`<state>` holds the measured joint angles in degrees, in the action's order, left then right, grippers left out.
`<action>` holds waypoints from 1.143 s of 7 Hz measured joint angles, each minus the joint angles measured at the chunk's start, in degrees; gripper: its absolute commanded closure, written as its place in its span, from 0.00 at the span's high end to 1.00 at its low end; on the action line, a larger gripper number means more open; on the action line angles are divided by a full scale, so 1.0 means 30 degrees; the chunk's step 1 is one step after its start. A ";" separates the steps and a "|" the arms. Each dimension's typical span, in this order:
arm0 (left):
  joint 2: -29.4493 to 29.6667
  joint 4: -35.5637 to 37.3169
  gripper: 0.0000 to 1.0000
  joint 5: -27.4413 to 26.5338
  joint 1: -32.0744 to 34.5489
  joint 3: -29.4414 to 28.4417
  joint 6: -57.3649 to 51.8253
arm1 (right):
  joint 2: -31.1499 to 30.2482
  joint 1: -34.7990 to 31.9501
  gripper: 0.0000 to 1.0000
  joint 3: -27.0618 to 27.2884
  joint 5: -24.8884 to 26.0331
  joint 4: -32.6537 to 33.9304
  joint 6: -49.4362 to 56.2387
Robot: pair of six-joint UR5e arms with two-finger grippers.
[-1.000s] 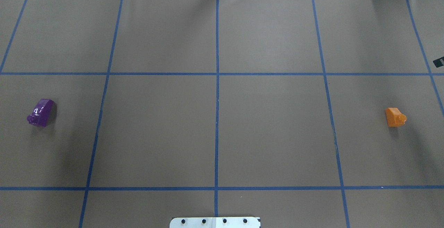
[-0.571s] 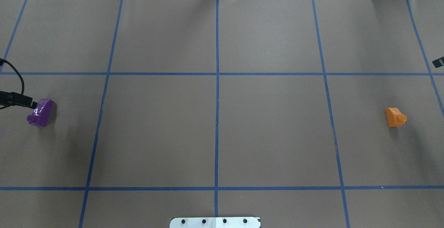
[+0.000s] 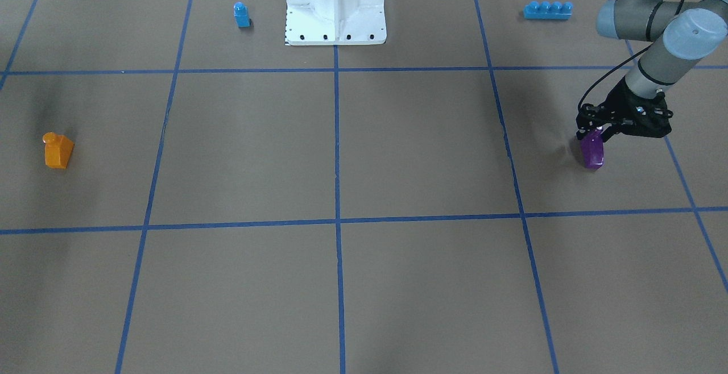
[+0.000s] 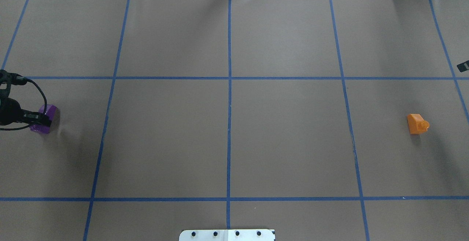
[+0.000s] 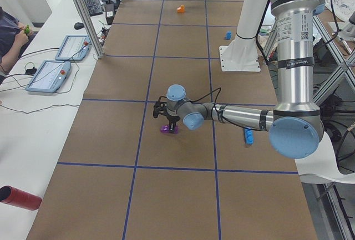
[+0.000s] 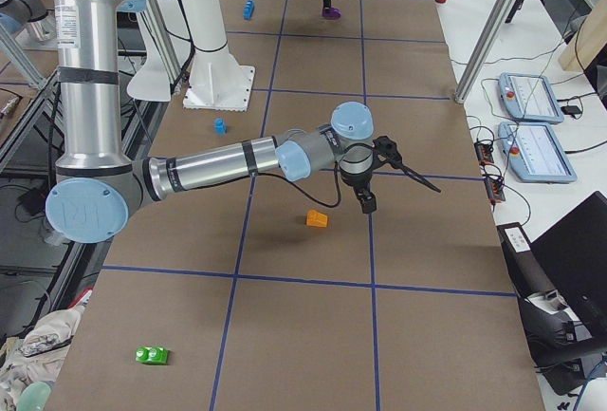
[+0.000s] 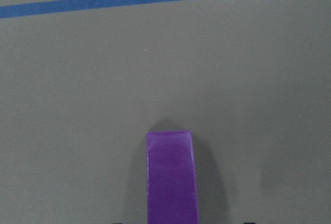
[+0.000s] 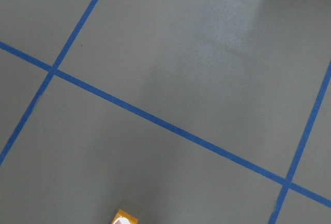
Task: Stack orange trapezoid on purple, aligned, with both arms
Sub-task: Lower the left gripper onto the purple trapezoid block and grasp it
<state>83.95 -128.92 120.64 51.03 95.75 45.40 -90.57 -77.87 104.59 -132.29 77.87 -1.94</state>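
Observation:
The purple brick [image 3: 593,155] sits on the table at the robot's far left, and shows in the overhead view [image 4: 48,110] and the left wrist view [image 7: 171,182]. My left gripper [image 3: 594,134] is open, low over it, with a finger on each side and gaps between. The orange trapezoid [image 4: 416,123] lies at the far right, also in the front view [image 3: 58,151]. My right gripper [image 6: 368,204] hovers just beside the orange trapezoid [image 6: 317,218]; it is open. The right wrist view shows only the trapezoid's corner [image 8: 124,218].
A small blue single-stud brick [image 3: 242,15] and a long blue four-stud brick [image 3: 547,9] lie either side of the white base pedestal [image 3: 335,4]. A green brick [image 6: 152,355] lies near the right end. Blue tape lines grid the brown table.
My left gripper has come in from the overhead view's left edge and now sits over the purple brick. Neither brick has moved.

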 measured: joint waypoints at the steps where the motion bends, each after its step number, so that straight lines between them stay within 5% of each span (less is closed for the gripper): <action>1: -0.0014 0.0016 0.21 -0.0030 -0.0069 -0.0009 0.0010 | -0.0007 0.0011 1.00 0.0000 0.0002 0.0000 0.0001; 2: -0.0047 0.0022 0.00 -0.0042 -0.0089 -0.0011 0.0013 | -0.0012 0.0019 1.00 0.0000 0.0003 0.0000 0.0001; 5: -0.0084 0.0443 0.00 -0.0029 -0.0089 0.0838 0.0033 | -0.0022 0.0020 1.00 0.0002 0.0003 0.0000 0.0002; 8: 0.2207 0.7718 0.00 -0.0051 -0.0366 0.4975 0.0376 | -0.0041 0.0029 1.00 0.0015 -0.0016 0.0000 -0.0024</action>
<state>90.57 -105.77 120.49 49.93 110.68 46.53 -90.70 -77.78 104.64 -132.33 77.87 -2.01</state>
